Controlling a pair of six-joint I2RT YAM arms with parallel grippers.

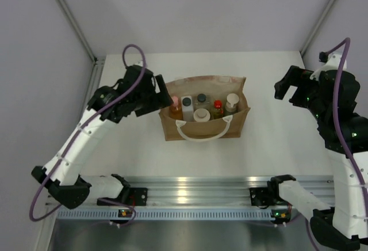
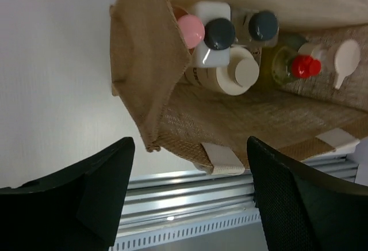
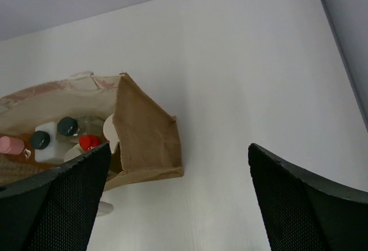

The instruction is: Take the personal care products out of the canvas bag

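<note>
We see the personal care products (image 1: pixel 201 114) all upright inside the canvas bag (image 1: pixel 237 125), which stands mid-table with its mouth open. None is out yet, so we judge the whole job is left. Our left gripper (image 1: pixel 161 97) hovers just beside the bag's left end, jaws spread and empty. Our right gripper (image 1: pixel 286 88), likewise spread and empty, hangs well apart to the right. The table (image 1: pixel 276 141) offers room on both sides, and the rail (image 1: pixel 195 185) bounds the near edge.

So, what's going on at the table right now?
Nothing has been lifted out yet. The tan canvas bag with white loop handles stands mid-table with the small bottles upright inside. The left gripper hangs open beside the bag's left end, nearest the orange bottle with the pink cap. The right gripper is open too, off to the bag's right, holding nothing.
</note>
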